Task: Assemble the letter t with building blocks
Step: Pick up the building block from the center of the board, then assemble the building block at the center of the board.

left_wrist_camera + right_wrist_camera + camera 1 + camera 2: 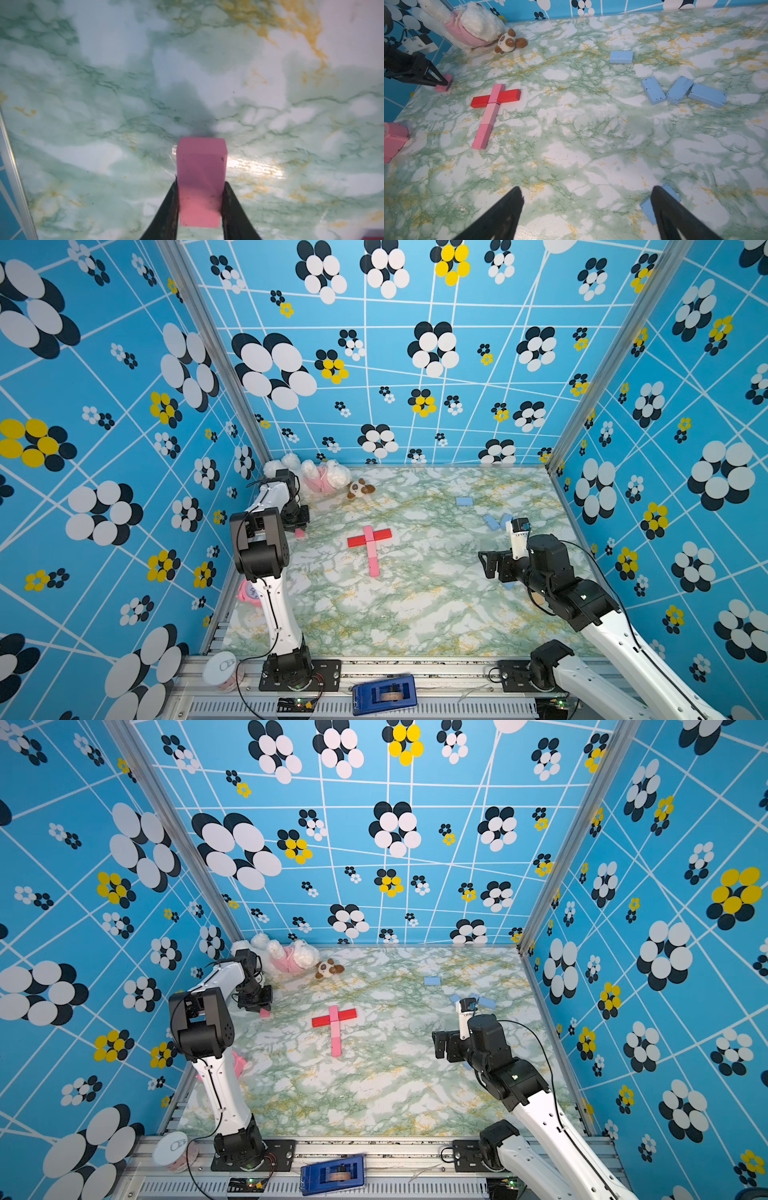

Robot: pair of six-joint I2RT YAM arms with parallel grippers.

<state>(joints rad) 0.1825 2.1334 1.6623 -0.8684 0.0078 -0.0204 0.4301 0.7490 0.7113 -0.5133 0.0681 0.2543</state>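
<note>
Left pincer (201, 182) is clenched on a pink block (200, 158), one finger on each long side, gripping across the short width. The block's long axis points straight out ahead of the pincer. It sits low over the marble worktop (93, 62), close to the left wall; can't tell if it's lifted clear or resting. Right pincer (587, 190) is released, jaws spread wide with nothing between them, and a light blue block (646, 207) lies just beside one finger.

Outward from the left pincer, the t (370, 541) lies mid-worktop, off to that pincer's right, near but apart. Its crossbar is two red blocks (508, 96), one on either side. The stem is three pink blocks (490, 114) laid end to end, long axis running far-to-near with a slight slant. Five loose light blue blocks (679, 89) lie on the right side. A plush toy (467, 25) is in the far left corner.

Judgement: this is a fetch of an extra pink piece. The left arm is nearer the t and holds the block, so the carry is its job, while the right arm looks idle. The move turns on lining the held block's long axis up with the stem and butting it onto a free end, probably the near one. Risk: nudging the stem out of line.
</note>
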